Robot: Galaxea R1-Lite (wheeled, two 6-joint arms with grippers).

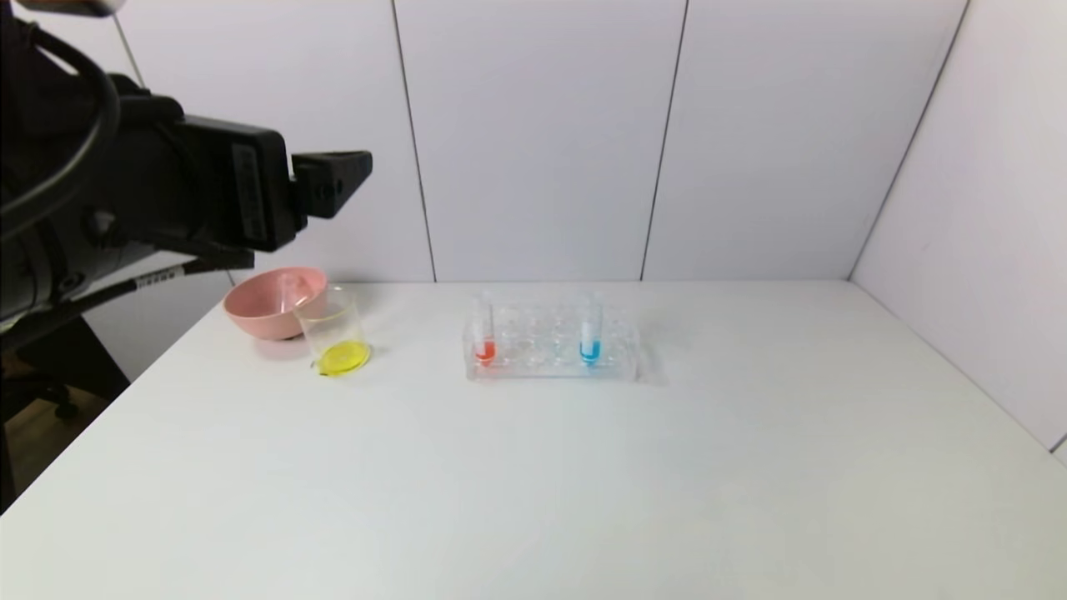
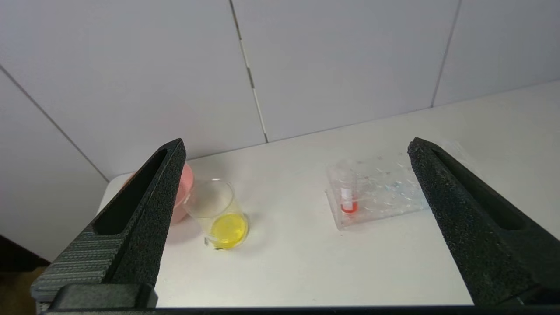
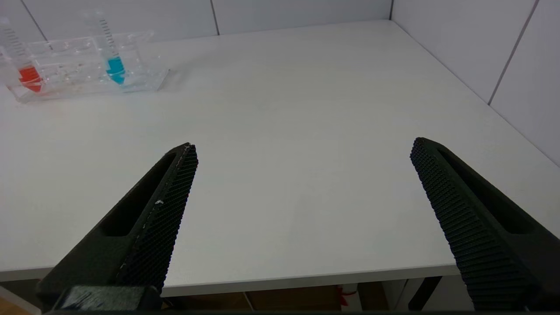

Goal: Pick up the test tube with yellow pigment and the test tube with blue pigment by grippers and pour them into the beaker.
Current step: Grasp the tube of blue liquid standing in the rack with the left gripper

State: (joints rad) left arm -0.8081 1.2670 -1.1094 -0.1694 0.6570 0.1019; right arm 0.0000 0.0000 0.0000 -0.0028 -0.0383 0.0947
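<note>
The beaker (image 1: 333,333) (image 2: 218,214) stands at the back left of the table with yellow liquid in its bottom. The test tube with blue pigment (image 1: 590,337) (image 3: 114,65) stands upright in the right part of a clear rack (image 1: 550,365) (image 2: 380,205). No tube with yellow pigment is in view. My left gripper (image 1: 333,183) (image 2: 296,142) hangs high above the table's left side, open and empty, looking down on the beaker and rack. My right gripper (image 3: 304,143) is out of the head view; it stands open and empty over the table's near edge.
A red-tipped tube (image 1: 485,342) (image 2: 348,199) (image 3: 28,74) stands at the rack's left end. A pink bowl (image 1: 258,312) sits just behind and left of the beaker, with what looks like a clear tube leaning in it. White walls close the back and right.
</note>
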